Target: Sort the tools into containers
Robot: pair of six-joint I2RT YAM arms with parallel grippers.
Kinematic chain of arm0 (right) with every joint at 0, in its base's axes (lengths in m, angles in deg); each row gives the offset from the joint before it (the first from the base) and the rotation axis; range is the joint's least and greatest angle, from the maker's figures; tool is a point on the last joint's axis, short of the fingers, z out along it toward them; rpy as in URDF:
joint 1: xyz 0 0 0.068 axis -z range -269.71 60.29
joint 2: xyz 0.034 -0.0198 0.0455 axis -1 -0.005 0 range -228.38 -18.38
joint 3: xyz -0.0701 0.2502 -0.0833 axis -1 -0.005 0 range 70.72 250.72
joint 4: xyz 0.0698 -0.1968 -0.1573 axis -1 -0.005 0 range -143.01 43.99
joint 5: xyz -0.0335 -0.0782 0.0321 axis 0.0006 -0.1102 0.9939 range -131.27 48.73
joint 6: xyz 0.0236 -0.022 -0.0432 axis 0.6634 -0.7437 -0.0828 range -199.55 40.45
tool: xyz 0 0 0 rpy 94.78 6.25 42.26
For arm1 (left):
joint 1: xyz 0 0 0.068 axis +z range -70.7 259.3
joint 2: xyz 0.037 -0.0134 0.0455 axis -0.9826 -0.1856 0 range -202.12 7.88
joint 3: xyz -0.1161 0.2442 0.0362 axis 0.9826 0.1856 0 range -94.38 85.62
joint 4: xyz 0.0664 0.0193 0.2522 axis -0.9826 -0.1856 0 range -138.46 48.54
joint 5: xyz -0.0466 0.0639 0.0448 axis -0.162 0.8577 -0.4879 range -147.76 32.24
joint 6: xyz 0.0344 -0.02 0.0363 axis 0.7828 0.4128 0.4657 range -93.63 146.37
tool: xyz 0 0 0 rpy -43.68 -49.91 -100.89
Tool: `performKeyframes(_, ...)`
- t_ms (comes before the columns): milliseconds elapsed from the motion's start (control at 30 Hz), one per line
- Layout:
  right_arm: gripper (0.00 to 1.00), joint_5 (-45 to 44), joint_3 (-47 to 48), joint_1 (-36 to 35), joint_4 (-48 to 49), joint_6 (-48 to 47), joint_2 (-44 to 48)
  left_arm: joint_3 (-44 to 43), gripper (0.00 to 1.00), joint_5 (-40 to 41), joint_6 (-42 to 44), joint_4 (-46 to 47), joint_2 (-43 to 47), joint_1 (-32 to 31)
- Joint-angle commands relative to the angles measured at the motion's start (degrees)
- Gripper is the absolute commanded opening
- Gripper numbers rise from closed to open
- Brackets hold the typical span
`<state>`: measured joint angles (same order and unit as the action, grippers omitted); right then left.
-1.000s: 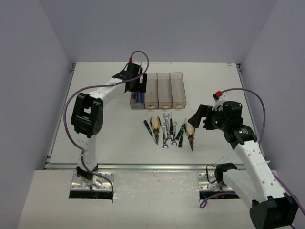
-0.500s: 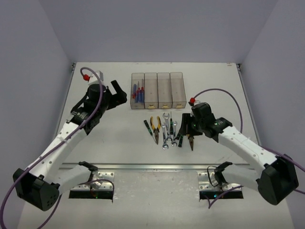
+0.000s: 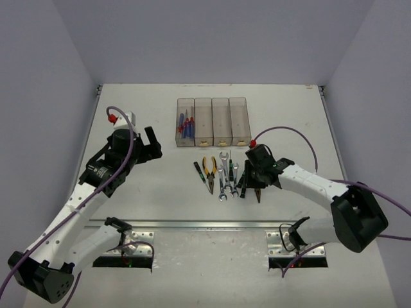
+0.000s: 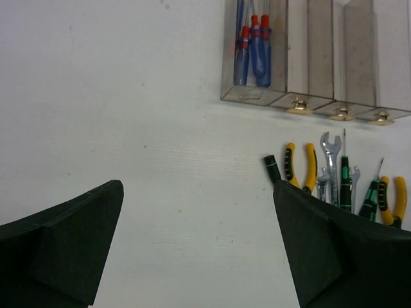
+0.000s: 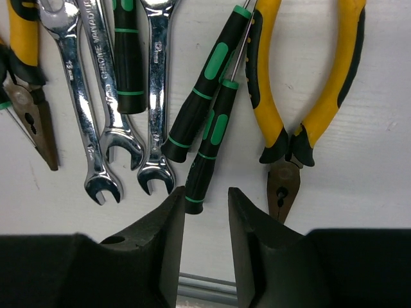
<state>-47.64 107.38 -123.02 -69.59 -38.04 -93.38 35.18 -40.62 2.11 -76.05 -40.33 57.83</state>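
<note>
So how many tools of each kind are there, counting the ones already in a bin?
Blue-and-red screwdrivers, in the leftmost bin: 3
Green-and-black screwdrivers: 4
Open-end wrenches: 3
Yellow-handled pliers: 2
Total: 12

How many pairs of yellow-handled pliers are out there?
2. The left pliers lie just left of the wrenches; the right pliers lie at the far right of the tools. None seems hidden.

White table (image 3: 173,199), plain pale lavender walls (image 3: 212,38) at nine, twelve and three o'clock, evenly lit.
</note>
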Motion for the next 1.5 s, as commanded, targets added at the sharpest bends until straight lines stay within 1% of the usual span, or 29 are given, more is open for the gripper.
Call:
performKeyframes(0,0.32,-1.3,0.1,-1.1,3.3,2.4,-3.3,2.2,1.00,-0.9,2.3,0.8,-0.7,-0.4)
performKeyframes(133,0.30,-1.7,-0.4,-1.6,4.6,2.7,-5.8,2.5,1.00,-2.5,3.0,1.8,-0.5,-0.4)
performKeyframes(267,0.25,-3.2,-0.6,-1.6,4.8,2.5,-7.6,3.0,1.00,-3.1,3.2,2.2,0.5,-0.4)
performKeyframes(500,0.24,-4.3,-1.5,-1.5,5.0,2.8,-9.7,3.3,1.00,-3.6,3.5,2.5,1.1,-0.4)
performKeyframes(700,0.24,-5.7,-2.3,-1.5,3.7,3.2,-9.6,3.4,1.00,-4.2,3.7,2.8,1.2,-0.4)
performKeyframes(767,0.20,-5.8,-2.7,-1.5,3.4,3.3,-8.9,3.4,1.00,-4.3,3.8,2.8,1.2,-0.4)
performKeyframes(800,0.11,-6.1,-2.7,-1.6,3.0,3.4,-7.9,3.5,1.00,-4.4,3.8,2.8,1.3,-0.4)
performKeyframes(833,0.06,-6.2,-2.7,-1.6,2.5,3.4,-7.1,3.5,1.00,-4.4,3.8,2.8,1.4,-0.4)
performKeyframes(900,0.04,-6.4,-2.4,-1.5,1.2,3.5,-5.3,3.5,1.00,-4.5,3.8,2.9,1.6,-0.4)
performKeyframes(967,0.03,-6.5,-1.3,-1.6,-0.2,3.2,-0.9,3.6,1.00,-4.5,3.8,2.9,1.8,-0.4)
performKeyframes(1000,0.03,-6.5,-1.2,-1.6,-1.1,2.9,-0.9,3.6,1.00,-4.5,3.8,2.9,1.9,-0.4)
performKeyframes(1100,0.02,-6.8,2.5,-1.6,-5.1,1.2,4.5,3.6,1.00,-4.0,3.7,2.9,2.5,-0.4)
performKeyframes(1200,0.02,-7.1,6.6,-1.5,-6.0,-2.0,6.3,3.7,1.00,-3.5,3.5,3.0,3.2,-0.4)
performKeyframes(1300,0.00,-5.3,13.5,-1.5,-5.0,-5.7,1.3,3.7,1.00,-2.9,3.4,3.2,4.2,-0.4)
performKeyframes(1433,0.00,-1.8,27.4,-1.5,-3.5,-8.7,-11.9,3.9,1.00,-1.5,3.0,3.3,5.6,-0.4)
performKeyframes(1467,0.00,-1.8,30.2,-1.5,-3.5,-8.7,-12.1,4.0,1.00,-1.5,3.0,3.4,5.7,-0.4)
